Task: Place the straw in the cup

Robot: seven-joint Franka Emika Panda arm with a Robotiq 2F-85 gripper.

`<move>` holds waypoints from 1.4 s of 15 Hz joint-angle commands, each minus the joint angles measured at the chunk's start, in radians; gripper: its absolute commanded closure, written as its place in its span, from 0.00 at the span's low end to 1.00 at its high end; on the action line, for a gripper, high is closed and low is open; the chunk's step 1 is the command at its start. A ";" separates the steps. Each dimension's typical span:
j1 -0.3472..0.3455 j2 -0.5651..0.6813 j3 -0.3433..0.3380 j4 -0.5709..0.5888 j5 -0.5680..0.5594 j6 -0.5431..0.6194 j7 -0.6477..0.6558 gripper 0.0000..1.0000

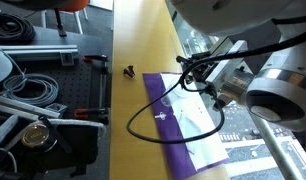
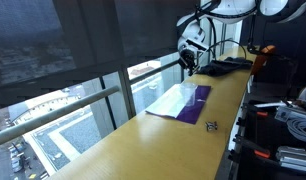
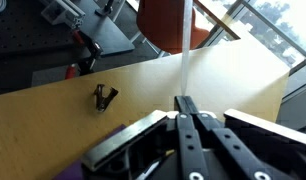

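Observation:
In the wrist view my gripper (image 3: 185, 100) is shut, its two black fingers pressed together on the straw (image 3: 185, 45). The straw is a thin pale stick that runs straight away from the fingertips over the yellow tabletop. In both exterior views the gripper (image 1: 200, 72) (image 2: 189, 58) hangs above the far end of the purple cloth (image 1: 185, 128) (image 2: 185, 102). The clear cup is faint but can be made out on the cloth in the second exterior view.
A small black object (image 1: 128, 70) (image 2: 211, 125) (image 3: 104, 96) lies on the yellow table (image 1: 143, 40) beside the cloth. A black cable (image 1: 143, 118) loops over the cloth. A window with a railing runs along one table edge. Cluttered equipment lies beyond the other edge.

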 commanded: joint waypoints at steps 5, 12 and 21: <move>0.033 -0.118 -0.021 -0.088 -0.040 -0.002 0.021 1.00; 0.088 -0.209 -0.062 -0.213 -0.206 0.068 -0.062 1.00; 0.070 -0.262 -0.108 -0.271 -0.257 0.106 -0.133 1.00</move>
